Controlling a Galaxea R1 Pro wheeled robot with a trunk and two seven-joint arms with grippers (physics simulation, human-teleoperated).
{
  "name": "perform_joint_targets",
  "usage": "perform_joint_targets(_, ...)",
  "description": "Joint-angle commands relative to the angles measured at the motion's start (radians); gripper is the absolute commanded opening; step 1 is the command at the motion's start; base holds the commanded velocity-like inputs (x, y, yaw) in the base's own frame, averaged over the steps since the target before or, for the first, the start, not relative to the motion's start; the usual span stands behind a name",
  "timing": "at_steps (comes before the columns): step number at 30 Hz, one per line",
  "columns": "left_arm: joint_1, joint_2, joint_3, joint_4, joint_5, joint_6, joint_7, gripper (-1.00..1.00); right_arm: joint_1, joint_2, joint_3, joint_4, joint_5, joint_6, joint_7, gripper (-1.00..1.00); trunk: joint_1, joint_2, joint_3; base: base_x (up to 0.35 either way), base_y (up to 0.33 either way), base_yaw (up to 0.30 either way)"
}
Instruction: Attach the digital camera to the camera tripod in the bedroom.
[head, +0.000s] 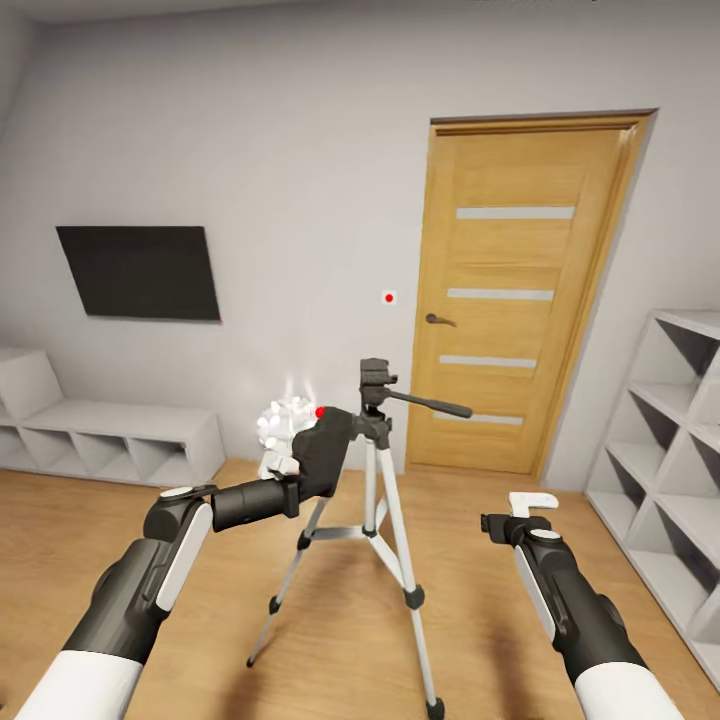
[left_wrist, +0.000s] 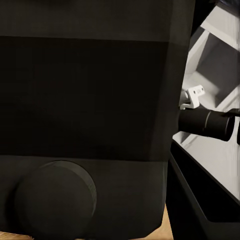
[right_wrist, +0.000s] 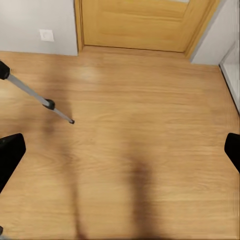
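The camera tripod (head: 372, 520) stands upright on the wood plank floor (head: 480, 600) of the bedroom, in front of the grey wall (head: 250, 150) and just to the left of the oak door (head: 520, 300); its three silver-white legs are splayed and its dark head (head: 376, 385) carries a pan handle (head: 430, 403) pointing toward the door. My left tool (head: 300, 470) is raised level with the upper part of the tripod, immediately left of its head, and it carries the digital camera (head: 325, 450), a matte-black body with a red dot (head: 320, 411) at its top. The camera appears to touch or nearly touch the tripod just below the head; I cannot tell from the head view whether it is seated on the mount. In the left wrist view the camera's dark body (left_wrist: 85, 115) sits close against the lens, with a round knob (left_wrist: 55, 197) on it; I cannot tell from these views how far the left tool's fingers are spread, only that the camera is held at its end. My right tool (head: 530, 505) hangs well to the right of the tripod, above bare floor, with nothing in it; in the right wrist view its two dark fingertips (right_wrist: 10, 155) stand wide apart at opposite edges, with one tripod leg (right_wrist: 37, 97) and its foot resting on the floor (right_wrist: 130, 140) beyond. A white spiky lamp (head: 285, 425) stands behind the camera, against the wall. A black TV (head: 140, 272) hangs on the wall left of the tripod, above a low white bench (head: 110, 430), and white cube shelves (head: 670, 470) stand to the right of the door.
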Motion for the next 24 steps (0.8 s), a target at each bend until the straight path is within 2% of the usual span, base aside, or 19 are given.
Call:
perform_joint_targets(1, 0.0, 0.001, -0.001, 0.0, 0.006, 0.005, -0.001, -1.0, 0.0, 0.0, 0.001, -0.001, 0.005, 0.006, -0.001, 1.0, 0.0, -0.001, 0.0, 0.001, 0.001, -0.286)
perform_joint_targets(14, 0.0, 0.002, -0.001, 0.0, 0.005, 0.005, 0.001, -1.0, 0.0, 0.0, 0.001, 0.001, 0.005, 0.005, 0.0, 1.0, 0.0, -0.001, 0.0, 0.0, 0.0, -0.279)
perform_joint_targets(21, 0.0, 0.003, 0.0, 0.002, 0.001, 0.004, 0.012, -1.0, 0.0, -0.001, 0.001, 0.002, 0.005, 0.004, 0.001, 1.0, 0.0, -0.001, 0.0, 0.0, 0.0, -0.079)
perform_joint_targets(24, 0.0, 0.022, 0.001, 0.013, -0.002, 0.004, 0.022, -1.0, 0.0, 0.0, 0.001, 0.004, 0.005, 0.003, 0.001, 1.0, 0.0, -0.001, 0.0, 0.0, 0.0, -0.009)
